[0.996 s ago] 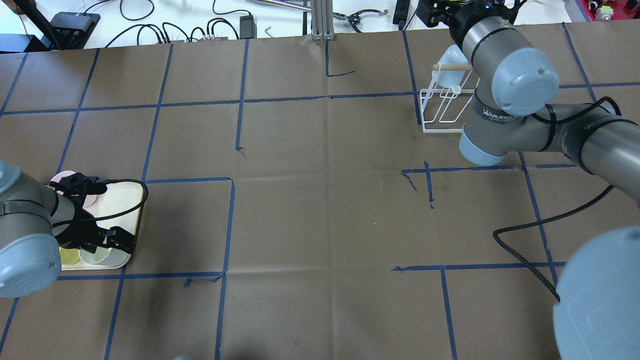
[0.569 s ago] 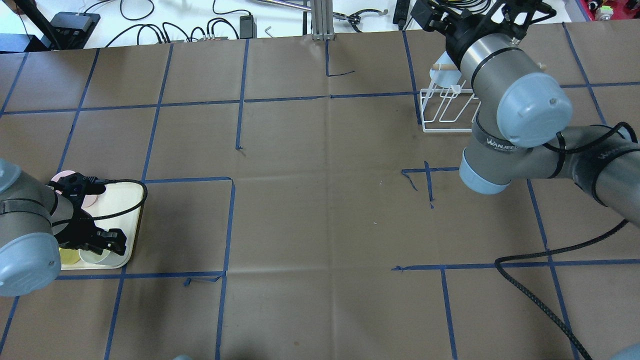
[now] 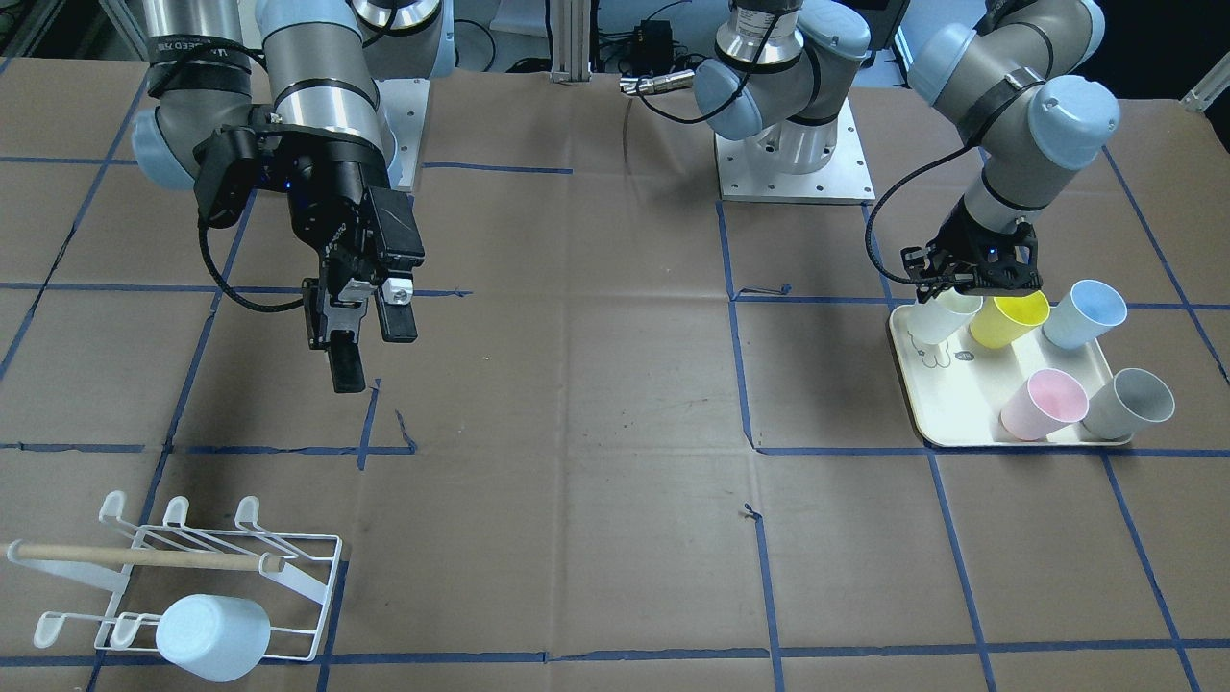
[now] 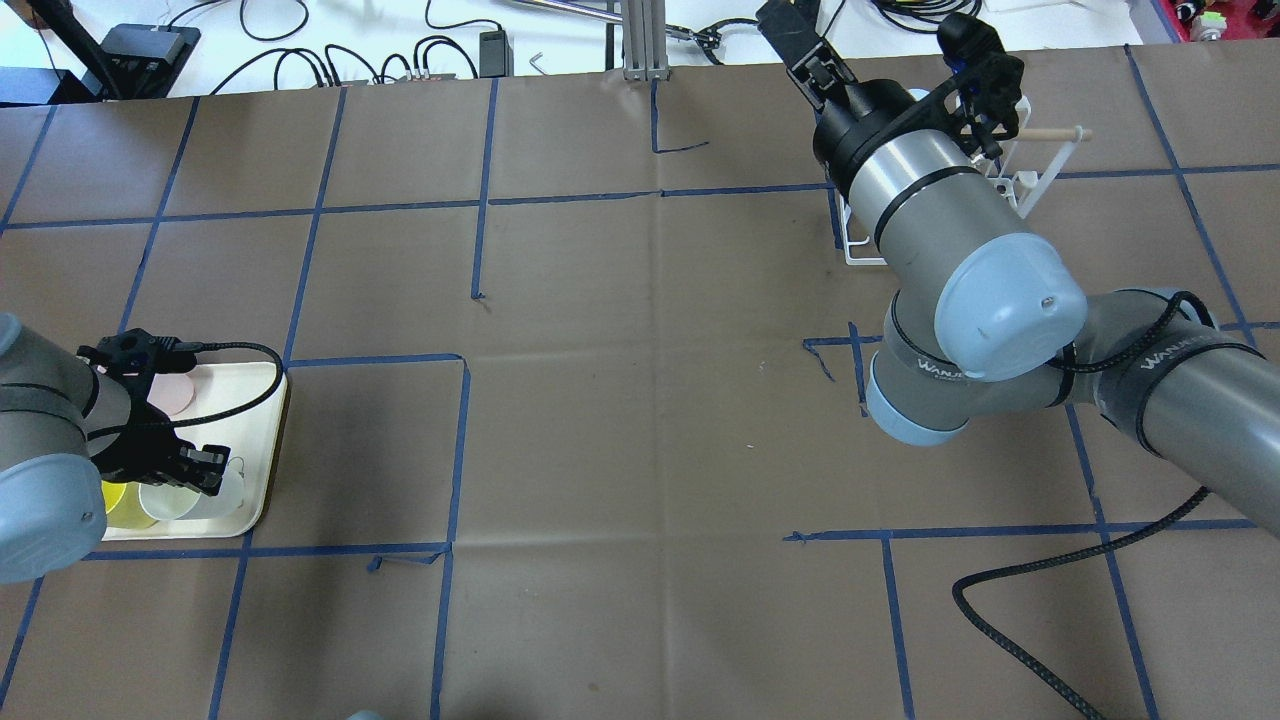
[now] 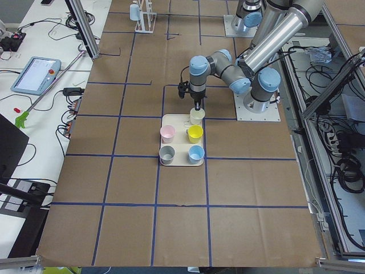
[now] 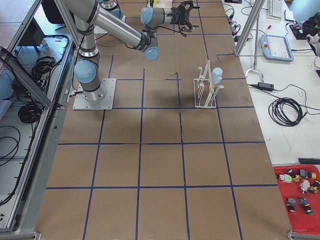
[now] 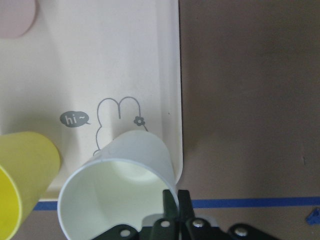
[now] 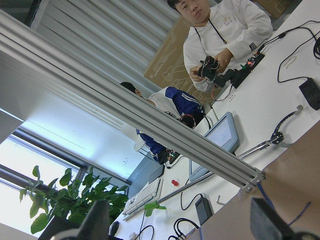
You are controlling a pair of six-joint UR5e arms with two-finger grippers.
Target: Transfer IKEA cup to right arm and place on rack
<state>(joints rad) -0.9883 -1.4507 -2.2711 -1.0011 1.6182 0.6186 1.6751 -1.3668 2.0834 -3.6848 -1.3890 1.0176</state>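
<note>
A white IKEA cup (image 7: 120, 185) leans tilted at the corner of the cream tray (image 7: 100, 75). My left gripper (image 7: 175, 200) is shut on its rim, one finger inside and one outside. From the front the same cup (image 3: 947, 315) hangs under that gripper (image 3: 969, 284). My right gripper (image 3: 370, 346) hovers open and empty over the table, well away from the rack (image 3: 192, 557). The white wire rack holds a light blue cup (image 3: 211, 634) on its front pegs. From overhead the right arm hides most of the rack (image 4: 1030, 180).
Yellow (image 3: 1009, 317), blue (image 3: 1084, 312), pink (image 3: 1043, 404) and grey (image 3: 1129, 404) cups stand on the tray (image 3: 961, 423). Brown paper with blue tape lines covers the table. In the right wrist view an aluminium beam (image 8: 150, 125) and people at a desk show beyond the far edge.
The right arm has swung away from the rack toward the table's middle, uncovering the dowel's end. The left gripper has shifted slightly, and the white cup in it now sits tilted.
</note>
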